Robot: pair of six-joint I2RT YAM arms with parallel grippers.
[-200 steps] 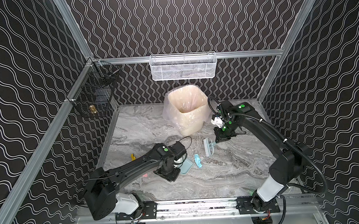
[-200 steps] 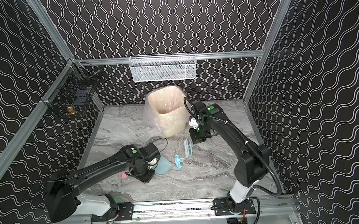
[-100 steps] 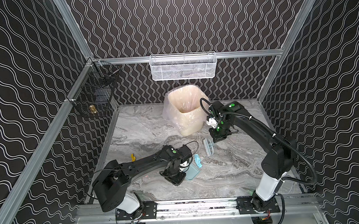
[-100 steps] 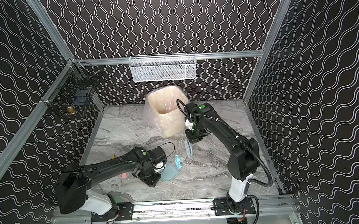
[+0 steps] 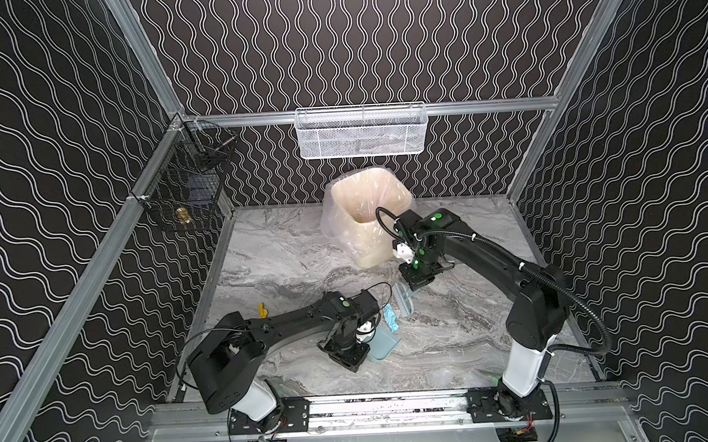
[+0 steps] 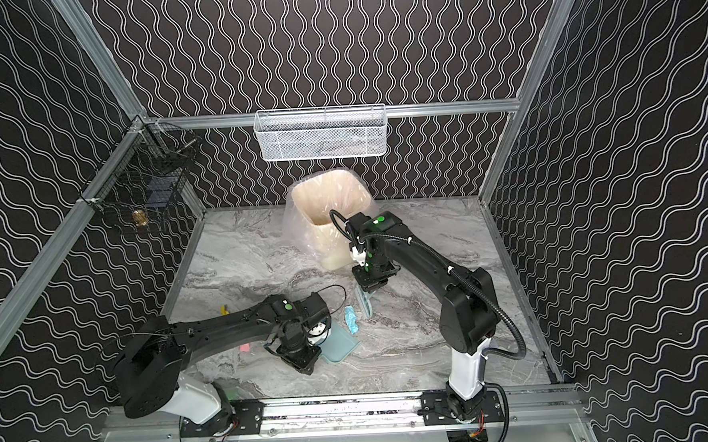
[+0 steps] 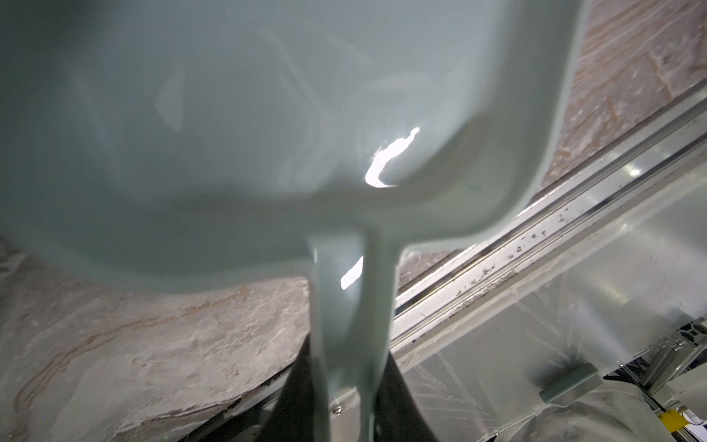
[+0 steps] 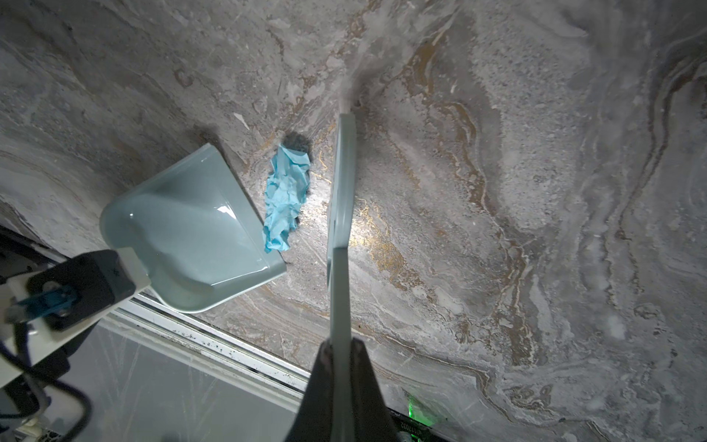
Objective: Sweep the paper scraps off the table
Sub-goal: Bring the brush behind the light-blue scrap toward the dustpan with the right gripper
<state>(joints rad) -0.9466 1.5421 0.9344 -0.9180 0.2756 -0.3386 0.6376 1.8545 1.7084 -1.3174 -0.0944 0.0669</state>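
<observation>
**Sweeping the blue scrap, seen from above.** A yellow scrap [image 5: 261, 309] and a pink scrap [image 6: 246, 347] lay on the table [image 5: 283, 255] beside the left arm. The left gripper [image 5: 348, 355] was clamped on the handle of the dustpan [image 5: 381, 345], whose mouth faced the blue scrap [image 5: 390, 318] just beside it. The brush [image 5: 404, 302], pinched in the closed right gripper [image 5: 416, 283], stood on the scrap's far side. A good stroke would probably keep the pan's lip flat and draw the bristles low toward it. Since a second earlier, the dustpan had shifted toward the front rail [image 5: 395, 398] and the right gripper had swung leftward. The blue scrap had not moved.

Pink scrap [image 6: 245, 347] half hidden (dustpan [image 7: 267, 114] blurred).
</observation>
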